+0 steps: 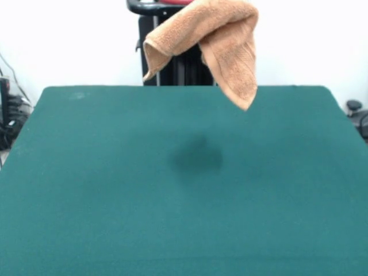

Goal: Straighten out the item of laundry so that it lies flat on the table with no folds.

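Observation:
The orange-tan towel [221,34] hangs in the air at the top of the front view, above the far middle of the table. It is draped and folded over itself. One corner points down on the right [247,103] and a shorter flap hangs on the left [150,68]. No part of it touches the green table [184,218]. The towel's top runs out of the picture, so what holds it is hidden. The gripper does not show. The towel casts a dark shadow [197,156] on the cloth near the table's middle.
The robot's black pedestal [175,72] stands behind the table's far edge, partly hidden by the towel. Dark equipment and cables [8,115] sit off the table's left side. A dark object [356,115] sits off its right side.

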Robot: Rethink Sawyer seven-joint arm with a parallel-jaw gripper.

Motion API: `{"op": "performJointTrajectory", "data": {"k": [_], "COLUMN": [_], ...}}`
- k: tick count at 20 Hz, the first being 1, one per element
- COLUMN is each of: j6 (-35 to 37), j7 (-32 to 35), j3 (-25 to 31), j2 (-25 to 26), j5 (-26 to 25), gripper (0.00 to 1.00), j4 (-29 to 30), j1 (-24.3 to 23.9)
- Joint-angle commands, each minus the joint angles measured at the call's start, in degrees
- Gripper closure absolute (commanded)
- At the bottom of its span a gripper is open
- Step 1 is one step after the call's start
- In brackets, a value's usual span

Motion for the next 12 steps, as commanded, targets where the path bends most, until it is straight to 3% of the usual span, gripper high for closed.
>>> {"op": "performJointTrajectory", "data": {"k": [1,12], "j6": [3.2,-3.2], "j7": [2.5,3.5], "j3": [2.2,5.6], "j2": [1.0,7.1], "j5": [-1.3,0.0], "gripper": [1.0,1.0], "j4": [7.0,6.3], "j1": [-1.0,-2.9]}}
